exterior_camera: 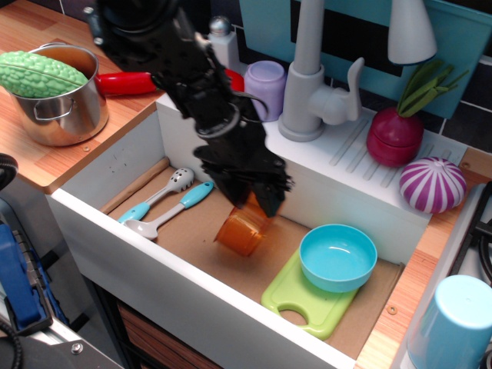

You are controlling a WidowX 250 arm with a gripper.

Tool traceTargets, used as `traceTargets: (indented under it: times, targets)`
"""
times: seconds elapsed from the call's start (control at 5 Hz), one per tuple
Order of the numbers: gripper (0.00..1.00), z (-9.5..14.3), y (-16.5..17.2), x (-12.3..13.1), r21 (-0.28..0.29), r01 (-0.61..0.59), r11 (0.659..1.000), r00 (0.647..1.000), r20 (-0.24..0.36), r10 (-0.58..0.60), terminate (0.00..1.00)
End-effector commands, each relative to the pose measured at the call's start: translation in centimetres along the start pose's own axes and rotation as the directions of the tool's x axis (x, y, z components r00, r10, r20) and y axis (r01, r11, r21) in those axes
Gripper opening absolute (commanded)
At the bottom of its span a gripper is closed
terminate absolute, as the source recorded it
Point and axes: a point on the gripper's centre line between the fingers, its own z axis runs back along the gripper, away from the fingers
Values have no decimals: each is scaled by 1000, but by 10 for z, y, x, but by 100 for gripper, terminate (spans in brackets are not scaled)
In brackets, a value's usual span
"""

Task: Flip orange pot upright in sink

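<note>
Gripper [257,201] clamped on tilted pot [243,229] rim above sink [108,223] floor; risk of slipping from thin rim mid-flip, rolling toward bowl [338,257].

Light was bright and even, seemingly from above, with soft shadows on the sink [115,165] floor. The steel pot [58,100] showed mild glare. The hand [257,201] and orange pot [242,231] were motion-blurred; the rest stayed sharp.

The wooden tabletop [31,165] carries a steel pot [58,96], a red chili [131,81] and the white sink [108,165].
</note>
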Motion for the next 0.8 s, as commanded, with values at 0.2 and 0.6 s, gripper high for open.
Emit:
traceTargets:
  times: [0.2, 0.6]
  targets:
    - [0, 2, 2, 2, 35, 10, 999, 999, -38, -9, 0]
    - [0, 8, -5, 7, 288, 203, 936, 961, -240, -135, 0]
